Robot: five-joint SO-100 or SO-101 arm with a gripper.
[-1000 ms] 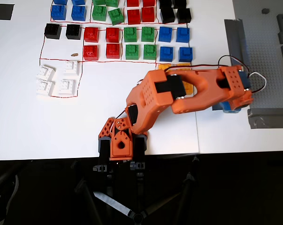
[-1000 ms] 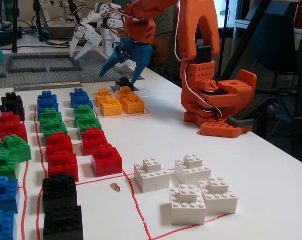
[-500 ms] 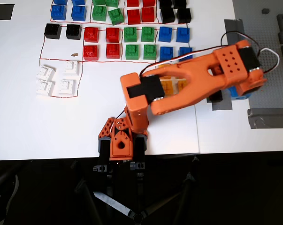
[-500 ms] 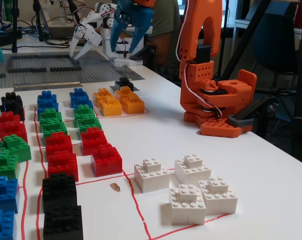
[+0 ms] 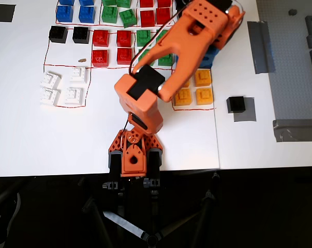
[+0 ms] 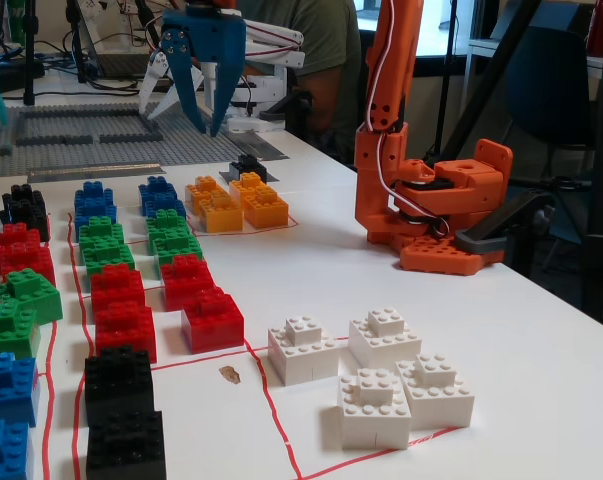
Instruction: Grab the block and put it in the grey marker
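Note:
The black block (image 5: pixel 236 104) sits on the grey marker (image 5: pixel 247 114), over its upper-left part, right of the orange bricks. The fixed view shows the block (image 6: pixel 247 165) far back on the marker (image 6: pixel 229 177), with nothing touching it. My blue gripper (image 6: pixel 207 126) hangs closed and empty high above the table, to the left of the block in that view. In the overhead view the orange arm covers the gripper; only a bit of blue (image 5: pixel 210 55) shows under the wrist, over the blue bricks.
Rows of blue, green, red and black bricks (image 5: pixel 123 39) fill the top. Orange bricks (image 5: pixel 195 87) lie beside the marker, white bricks (image 5: pixel 62 87) at the left. A grey baseplate (image 5: pixel 295 62) and tape strips (image 5: pixel 259 46) lie to the right. A white arm (image 6: pixel 161 85) stands behind.
My arm swung from over the grey marker up and left toward the brick rows, rising as it went. The black block stayed on the marker. The gripper closed.

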